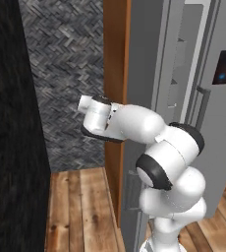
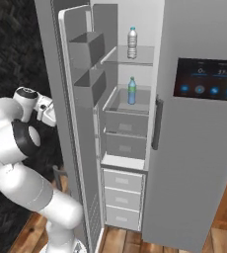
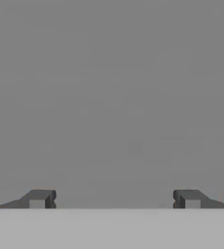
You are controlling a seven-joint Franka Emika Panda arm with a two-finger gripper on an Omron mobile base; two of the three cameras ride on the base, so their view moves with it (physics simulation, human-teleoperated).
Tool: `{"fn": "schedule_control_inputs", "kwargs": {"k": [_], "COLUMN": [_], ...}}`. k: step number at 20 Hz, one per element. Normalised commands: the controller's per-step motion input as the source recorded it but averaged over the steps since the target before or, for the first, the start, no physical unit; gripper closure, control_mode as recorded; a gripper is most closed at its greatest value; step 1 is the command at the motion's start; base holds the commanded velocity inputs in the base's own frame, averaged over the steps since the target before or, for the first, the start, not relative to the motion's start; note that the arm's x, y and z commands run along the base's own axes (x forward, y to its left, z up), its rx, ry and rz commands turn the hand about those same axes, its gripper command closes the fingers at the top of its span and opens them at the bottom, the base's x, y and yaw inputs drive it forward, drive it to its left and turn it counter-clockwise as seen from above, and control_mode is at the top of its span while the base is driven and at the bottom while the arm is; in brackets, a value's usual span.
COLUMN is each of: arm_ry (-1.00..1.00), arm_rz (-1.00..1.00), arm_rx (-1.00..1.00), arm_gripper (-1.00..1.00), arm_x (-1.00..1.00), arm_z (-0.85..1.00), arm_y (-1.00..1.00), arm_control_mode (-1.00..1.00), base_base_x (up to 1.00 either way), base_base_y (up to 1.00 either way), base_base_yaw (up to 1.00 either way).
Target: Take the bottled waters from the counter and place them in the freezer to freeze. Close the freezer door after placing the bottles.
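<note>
Standing open, freezer door [image 2: 78,148] shows its inner bins; whitish bottle [image 2: 132,43] upright on upper freezer [image 2: 130,128] shelf, blue-tinted bottle [image 2: 132,91] upright in bin below. Claw [image 3: 114,199] spread wide, empty, facing plain grey surface.

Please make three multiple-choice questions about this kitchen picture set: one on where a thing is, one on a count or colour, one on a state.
1. Where does the whitish bottle stand?
A. On the top shelf inside the freezer
B. On the floor
C. In a door bin

2. How many bottled waters are in the freezer?
A. One
B. Two
C. Four

3. How is the freezer door?
A. Shut
B. Taken off
C. Open

Answers: 1 A, it stands upright on the top shelf. 2 B, the whitish one above and the blue-tinted bottle in the bin below. 3 C, the white interior and the door bins are exposed.
</note>
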Motion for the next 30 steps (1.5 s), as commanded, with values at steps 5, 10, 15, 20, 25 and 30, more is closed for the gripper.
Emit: {"fn": "schedule_control_inputs", "kwargs": {"k": [5,10,15,20,25,30], "arm_ry": [0.0,0.0,0.0,0.0,0.0,0.0], "arm_rz": [0.0,0.0,0.03,0.1,0.08,0.11], "arm_rx": [0.01,0.06,0.12,0.12,0.14,0.2], "arm_gripper": [-1.0,-1.0,-1.0,-1.0,-1.0,-1.0], "arm_x": [0.0,0.0,-0.04,-0.05,0.0,0.0], "arm_z": [0.06,0.14,0.2,0.04,0.0,0.1], "arm_y": [-0.64,-0.75,-0.75,-0.47,-0.51,-0.35], "arm_control_mode": [-1.0,-1.0,-1.0,-1.0,-1.0,-1.0], "base_base_x": [0.0,0.0,0.0,0.0,0.0,0.0], "base_base_y": [0.0,0.0,0.0,0.0,0.0,0.0], "base_base_yaw": [0.0,0.0,0.0,0.0,0.0,0.0]}}
